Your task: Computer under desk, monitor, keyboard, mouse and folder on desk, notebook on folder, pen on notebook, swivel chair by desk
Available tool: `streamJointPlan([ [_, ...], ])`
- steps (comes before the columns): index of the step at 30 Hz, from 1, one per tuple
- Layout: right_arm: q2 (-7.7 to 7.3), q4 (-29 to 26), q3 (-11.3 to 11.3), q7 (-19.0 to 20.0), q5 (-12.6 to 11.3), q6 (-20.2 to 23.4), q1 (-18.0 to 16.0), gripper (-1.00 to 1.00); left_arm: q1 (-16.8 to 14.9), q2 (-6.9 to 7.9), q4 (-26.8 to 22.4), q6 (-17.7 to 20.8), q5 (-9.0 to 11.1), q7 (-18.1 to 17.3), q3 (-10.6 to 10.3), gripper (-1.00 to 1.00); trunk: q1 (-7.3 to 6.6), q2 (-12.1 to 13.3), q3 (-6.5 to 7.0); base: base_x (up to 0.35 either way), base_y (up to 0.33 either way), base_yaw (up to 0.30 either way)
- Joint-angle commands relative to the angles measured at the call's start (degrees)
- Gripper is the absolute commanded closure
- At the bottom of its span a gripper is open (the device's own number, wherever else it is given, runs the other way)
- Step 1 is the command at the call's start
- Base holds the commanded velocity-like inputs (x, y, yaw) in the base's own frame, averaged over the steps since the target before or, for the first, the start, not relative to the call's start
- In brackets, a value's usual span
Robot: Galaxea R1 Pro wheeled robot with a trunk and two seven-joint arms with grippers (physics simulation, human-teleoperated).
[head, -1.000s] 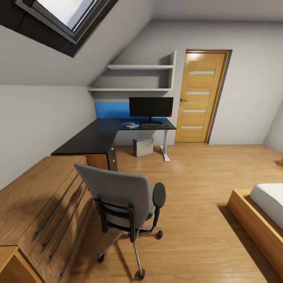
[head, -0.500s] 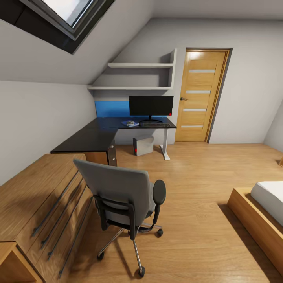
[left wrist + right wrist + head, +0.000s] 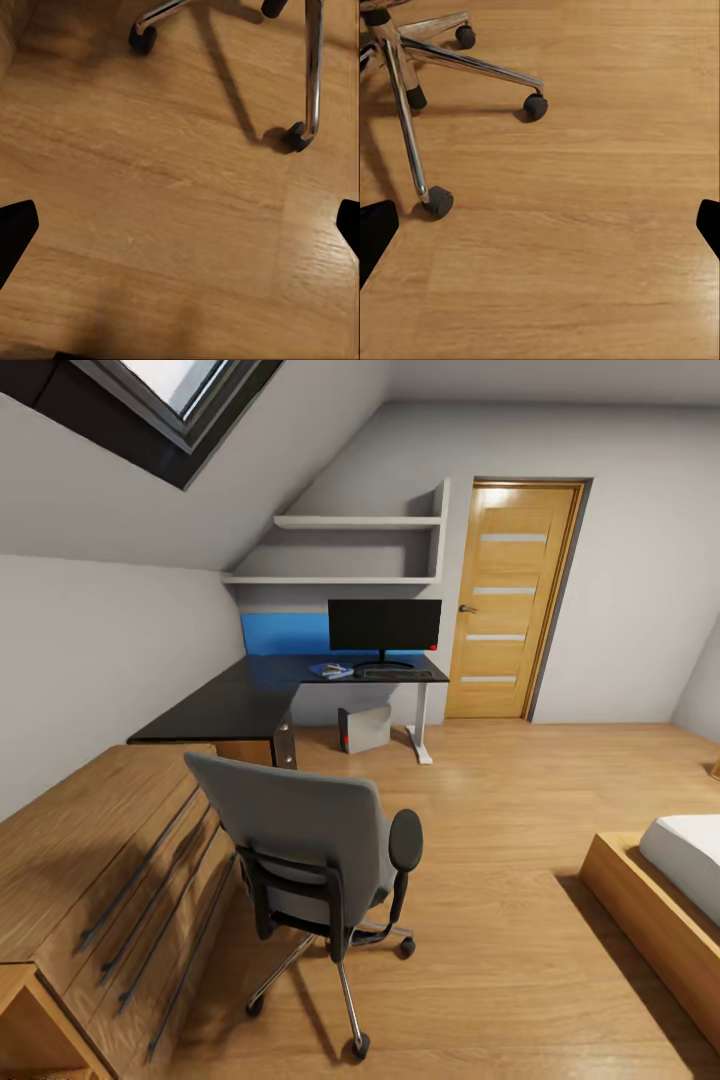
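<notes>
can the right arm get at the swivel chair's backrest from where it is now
Probably yes. The swivel chair stands close in front with its back toward the robot, and bare floor lies between. The right end effector hangs open and low near the chair's wheeled base, so it would have to rise first.

swivel chair [image 3: 300, 840]: showing grey upholstery, black armrests
desk [image 3: 240, 705]: showing a black top, blue back panel
door [image 3: 512, 600]: showing oak
floor [image 3: 500, 790]: showing light wood

swivel chair [image 3: 416, 90] base over wood floor [image 3: 600, 225]
</notes>
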Motion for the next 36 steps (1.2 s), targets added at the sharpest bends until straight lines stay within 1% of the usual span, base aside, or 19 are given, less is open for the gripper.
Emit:
streamJointPlan([
  [1,-0.07,-2.51,0.37,-0.79,-0.25,1.98,-0.07,-1.0,-0.02,0.04,-2.94,2.94,0.49,0.39,-0.27,-1.0,0.22,-0.44,-0.23,0.0,0.0,0.0],
  [3,-0.1,-4.53,0.35,-1.38,-0.25,4.97,-0.24,-1.0,-0.06,0.04,-5.49,5.31,0.47,0.41,-0.27,-1.0,0.66,-1.24,-0.59,0.0,0.0,0.0],
  [4,-0.11,-6.04,0.34,-2.02,-0.25,8.45,-0.67,-1.0,-0.25,0.0,-7.6,7.0,0.43,0.44,-0.27,-1.0,0.88,-1.64,-0.77,0.0,0.0,0.0],
  [5,-0.12,-6.6,0.34,-2.31,-0.25,10.21,-1.08,-1.0,-0.49,-0.03,-8.45,7.62,0.39,0.46,-0.27,-1.0,1.1,-2.04,-0.95,0.0,0.0,0.0],
  [6,-0.11,-7.41,0.33,-2.78,-0.24,13.37,-2.42,-1.0,-1.27,-0.07,-9.68,8.54,0.34,0.5,-0.27,-1.0,1.32,-2.44,-1.13,0.0,0.0,0.0],
  [7,-0.09,-7.7,0.33,-2.96,-0.24,14.65,-3.3,-1.0,-1.75,-0.07,-10.13,8.89,0.34,0.54,-0.27,-1.0,1.54,-2.84,-1.31,0.0,0.0,0.0],
  [10,-0.04,-8.38,0.34,-3.42,-0.24,17.98,-7.15,-1.0,-3.8,-0.09,-10.95,10.07,0.47,0.69,-0.27,-1.0,2.2,-4.05,-1.85,0.0,0.0,0.0],
  [13,0.05,-8.76,0.38,-3.47,-0.14,19.5,-9.7,-1.0,-6.02,-0.2,-10.56,11.43,0.54,0.76,-0.27,-1.0,2.86,-5.25,-2.39,0.0,0.0,0.0],
  [17,0.52,-9.89,0.48,-3.37,0.2,20.58,-10.95,-1.0,-8.48,-0.39,-10.19,12.39,0.62,0.75,-0.27,-1.0,3.74,-6.85,-3.1,0.0,0.0,0.0],
  [18,1.37,-11.0,0.55,-3.4,0.65,20.93,-11.28,-1.0,-9.78,-0.54,-9.97,12.65,0.64,0.75,-0.27,-1.0,3.96,-7.26,-3.28,0.0,0.0,0.0],
  [21,2.68,-12.36,0.61,-3.54,1.82,21.32,-11.61,-1.0,-11.86,-0.92,-9.5,12.92,0.66,0.77,-0.27,-1.0,4.62,-8.46,-3.82,0.0,0.0,0.0],
  [25,5.09,-13.49,0.65,-3.76,4.49,22.62,-12.79,-1.0,-15.26,-1.94,-8.34,13.67,0.68,0.79,-0.27,-1.0,5.5,-10.06,-4.54,0.0,0.0,0.0],
  [26,6.32,-13.68,0.66,-4.11,5.47,23.53,-13.51,-1.0,-16.46,-2.18,-8.04,13.94,0.68,0.77,-0.27,-1.0,5.72,-10.46,-4.72,0.0,0.0,0.0],
  [27,6.32,-13.68,0.66,-4.11,5.47,23.53,-13.51,-1.0,-16.46,-2.18,-8.04,13.94,0.68,0.77,-0.27,-1.0,5.94,-10.87,-4.9,0.0,0.0,0.0],
  [28,7.48,-13.83,0.67,-5.01,6.18,24.75,-14.14,-1.0,-17.36,-2.26,-7.87,14.12,0.68,0.65,-0.27,-1.0,6.15,-11.27,-5.08,0.0,0.0,0.0],
  [29,7.48,-13.83,0.67,-5.01,6.18,24.75,-14.14,-1.0,-17.36,-2.26,-7.87,14.12,0.68,0.65,-0.27,-1.0,6.37,-11.67,-5.26,0.0,0.0,0.0],
  [30,8.4,-13.97,0.67,-6.49,6.67,26.29,-14.68,-1.0,-17.94,-2.22,-7.81,14.23,0.68,0.52,-0.24,-1.0,6.59,-12.07,-5.44,0.0,0.0,0.0],
  [32,9.01,-14.24,0.67,-8.27,7.0,28.18,-15.14,-1.0,-18.31,-2.12,-7.77,14.3,0.68,0.43,-0.19,-1.0,7.03,-12.87,-5.8,0.0,0.0,0.0],
  [36,9.64,-15.72,0.71,-11.12,7.39,31.77,-15.64,-1.0,-18.7,-1.9,-7.73,14.28,0.68,0.28,-0.06,-1.0,7.91,-14.48,-6.52,0.0,0.0,0.0],
])
